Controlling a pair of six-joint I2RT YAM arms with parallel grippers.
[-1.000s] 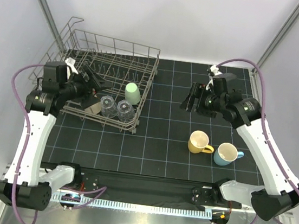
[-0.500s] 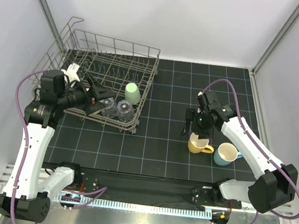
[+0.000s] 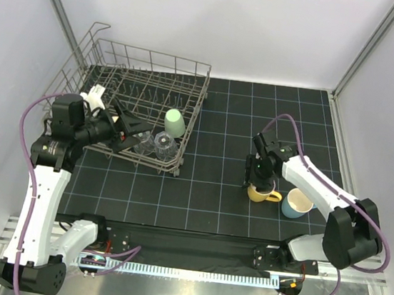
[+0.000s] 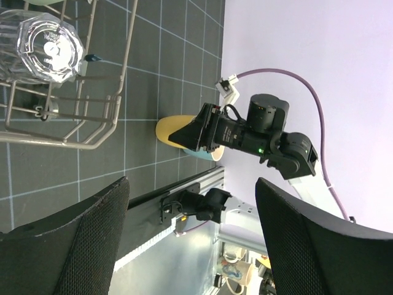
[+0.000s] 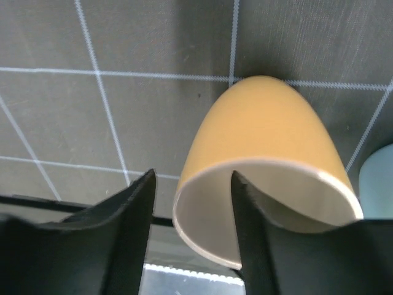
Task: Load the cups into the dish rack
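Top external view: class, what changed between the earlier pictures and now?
The right gripper swung from farther back down onto the yellow mug, fingers straddling its wall, not yet clamped. The left gripper shifted slightly nearer at the dish rack. The light-blue mug and racked cups stayed.

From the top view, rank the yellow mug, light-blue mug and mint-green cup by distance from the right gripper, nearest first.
1. Yellow mug: at the right gripper, fingers straddling its rim.
2. Light-blue mug: just right of the yellow mug.
3. Mint-green cup: far left, inside the dish rack.
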